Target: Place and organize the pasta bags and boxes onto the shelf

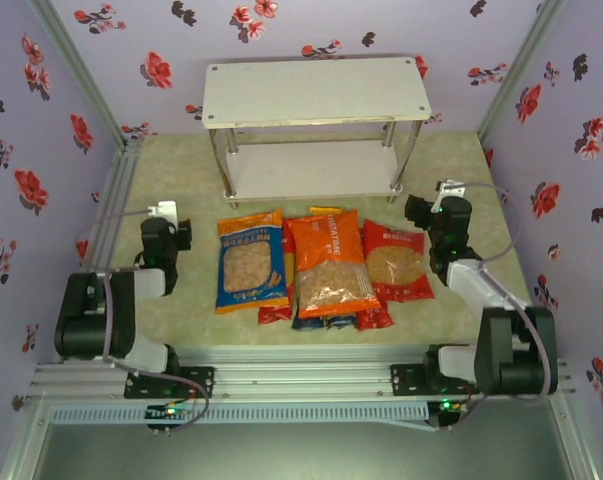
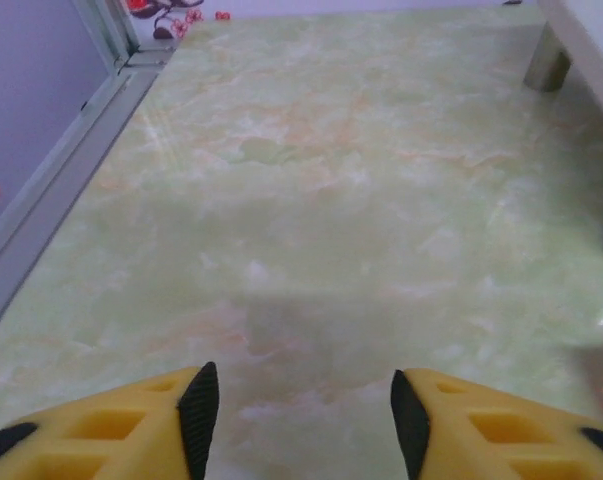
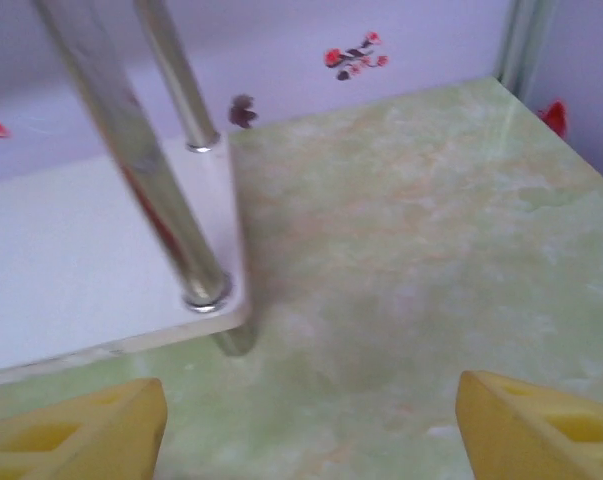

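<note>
The left gripper [image 2: 303, 425] is hanging open and empty over the green marbled tabletop [image 2: 311, 200], at 9 o'clock of the blue plastic pasta bag [image 1: 249, 263]. The right gripper [image 3: 311, 420] is gaping empty at 1 o'clock of the red plastic bag [image 1: 396, 262]. The orange plastic bag [image 1: 329, 262] is lying between them atop narrow spaghetti packs [image 1: 274, 314]. The white two-tier metal-legged shelf [image 1: 316, 90] is standing at 12 o'clock.

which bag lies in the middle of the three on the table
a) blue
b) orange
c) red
b, in the top view the orange bag lies between the blue bag on its left and the red bag on its right.
</note>
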Motion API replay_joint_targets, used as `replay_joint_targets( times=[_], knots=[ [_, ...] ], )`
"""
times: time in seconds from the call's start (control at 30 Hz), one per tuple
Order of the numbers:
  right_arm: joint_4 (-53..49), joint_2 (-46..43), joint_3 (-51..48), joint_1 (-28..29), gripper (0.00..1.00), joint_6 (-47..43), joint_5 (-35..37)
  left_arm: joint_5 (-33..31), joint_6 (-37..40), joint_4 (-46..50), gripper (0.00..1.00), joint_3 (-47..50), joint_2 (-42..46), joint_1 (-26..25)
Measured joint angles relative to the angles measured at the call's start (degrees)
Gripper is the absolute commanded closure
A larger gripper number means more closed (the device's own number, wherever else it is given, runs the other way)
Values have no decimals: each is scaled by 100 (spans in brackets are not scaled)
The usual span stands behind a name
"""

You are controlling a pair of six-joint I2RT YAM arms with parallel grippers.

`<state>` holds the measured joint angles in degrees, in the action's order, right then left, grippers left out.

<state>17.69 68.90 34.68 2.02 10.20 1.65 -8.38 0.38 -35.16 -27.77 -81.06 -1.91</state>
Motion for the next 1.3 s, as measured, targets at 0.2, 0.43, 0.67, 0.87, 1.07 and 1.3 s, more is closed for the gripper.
replay_joint_targets(
  times=[0.2,0.43,0.67,0.87,1.07,1.3],
  knots=[
    [-1635,-688,468,509,19,345,-494,-293,-586,1650,51,-1023,1547,-890],
    [-3093,-1261,555,1475,19,933,-1091,-531,-1596,3171,52,-1346,2070,-2245],
    [-3390,-1217,363,1731,18,1652,-1526,-619,-2227,4253,56,-1355,1445,-3237],
    [-3383,-610,297,2011,18,1954,-1665,-763,-2450,4601,58,-1429,953,-3779],
    [-3272,-79,297,2092,17,2052,-1674,-868,-2518,4754,58,-1722,748,-3919],
    [-3034,380,297,2094,20,2131,-1757,-922,-2605,4828,58,-1794,605,-4022]
  ],
)
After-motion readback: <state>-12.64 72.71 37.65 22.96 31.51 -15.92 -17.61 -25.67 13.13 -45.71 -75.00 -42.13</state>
